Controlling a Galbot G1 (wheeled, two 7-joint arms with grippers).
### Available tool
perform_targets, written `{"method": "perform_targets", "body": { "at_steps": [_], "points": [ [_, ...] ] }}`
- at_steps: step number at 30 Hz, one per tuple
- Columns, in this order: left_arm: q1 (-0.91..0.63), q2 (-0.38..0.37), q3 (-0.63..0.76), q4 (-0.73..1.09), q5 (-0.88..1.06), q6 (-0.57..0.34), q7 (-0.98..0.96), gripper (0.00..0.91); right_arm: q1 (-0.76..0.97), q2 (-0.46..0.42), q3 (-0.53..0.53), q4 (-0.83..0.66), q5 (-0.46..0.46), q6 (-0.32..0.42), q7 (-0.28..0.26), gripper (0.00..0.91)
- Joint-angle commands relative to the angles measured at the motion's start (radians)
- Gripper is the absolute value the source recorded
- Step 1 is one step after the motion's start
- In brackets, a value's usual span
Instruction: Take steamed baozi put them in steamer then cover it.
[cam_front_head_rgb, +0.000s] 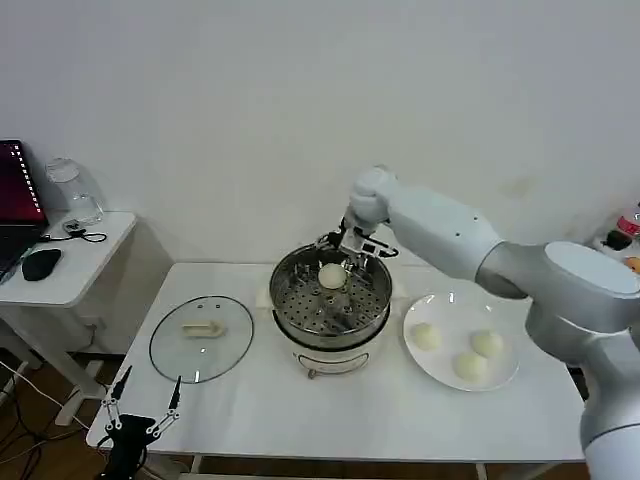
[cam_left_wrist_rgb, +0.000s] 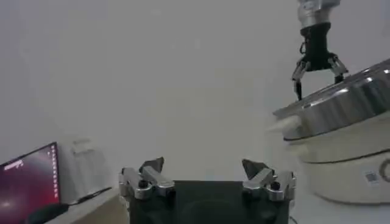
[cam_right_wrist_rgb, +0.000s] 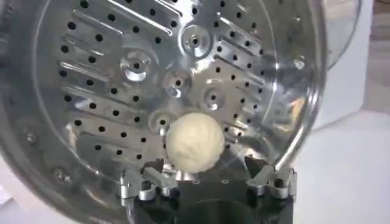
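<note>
The steamer (cam_front_head_rgb: 330, 318) stands mid-table, its perforated tray (cam_right_wrist_rgb: 122, 91) holding one baozi (cam_front_head_rgb: 331, 275) (cam_right_wrist_rgb: 195, 141). My right gripper (cam_front_head_rgb: 345, 246) (cam_right_wrist_rgb: 207, 176) hangs over the pot's rear rim, open, with that baozi lying on the tray just ahead of its spread fingers. Three more baozi (cam_front_head_rgb: 427, 337) (cam_front_head_rgb: 487, 343) (cam_front_head_rgb: 468, 366) sit on the white plate (cam_front_head_rgb: 448, 308) to the right of the steamer. The glass cover (cam_front_head_rgb: 170, 350) lies flat on the table to the left, cream handle (cam_front_head_rgb: 203, 328) up. My left gripper (cam_front_head_rgb: 140, 415) (cam_left_wrist_rgb: 207, 173) is parked open at the table's front left corner, holding nothing.
A side table (cam_front_head_rgb: 85, 260) at the far left carries a laptop (cam_front_head_rgb: 15, 195), a mouse (cam_front_head_rgb: 40, 262) and a glass jar (cam_front_head_rgb: 70, 190). The white wall rises behind the table. In the left wrist view the right gripper (cam_left_wrist_rgb: 317, 64) hangs above the steamer's rim (cam_left_wrist_rgb: 341, 100).
</note>
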Motion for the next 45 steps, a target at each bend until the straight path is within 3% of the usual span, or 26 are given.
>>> {"method": "perform_targets", "body": {
  "at_steps": [1,3,4,6,7,14,19,24,45],
  "points": [
    [-0.008,0.0,0.005,0.003,0.001,-0.001,0.005,0.907,0.117,-0.155,-0.128,0.02,0.381,-0.034,0.023,0.907],
    [-0.01,0.0,0.006,0.001,0.001,-0.002,0.005,0.907,0.148,-0.187,-0.169,0.021,0.435,-0.067,0.008,0.907],
    [-0.009,0.001,0.006,-0.002,0.001,-0.002,0.005,0.907,0.164,-0.218,-0.19,0.017,0.5,-0.102,-0.022,0.907],
    [-0.008,0.002,0.007,-0.007,0.001,-0.001,0.006,0.907,0.183,-0.246,-0.209,0.014,0.546,-0.143,-0.067,0.907],
    [-0.008,0.003,0.006,-0.009,0.001,-0.001,0.006,0.907,0.201,-0.271,-0.222,0.018,0.564,-0.186,-0.113,0.907],
    [-0.013,0.005,0.011,-0.014,0.005,-0.001,0.006,0.907,0.221,-0.382,-0.288,0.047,0.66,-0.325,-0.205,0.907],
    [-0.013,0.007,0.011,-0.014,0.004,-0.001,0.006,0.907,0.174,-0.451,-0.338,0.121,0.676,-0.413,-0.22,0.907],
    [-0.016,0.014,0.006,-0.02,0.002,0.002,0.006,0.907,0.078,-0.474,-0.314,0.147,0.691,-0.465,-0.212,0.907],
    [-0.023,0.008,0.004,-0.021,0.012,0.008,0.005,0.907,-0.183,-0.383,-0.126,-0.025,0.547,-0.471,-0.18,0.907]
  ]
}}
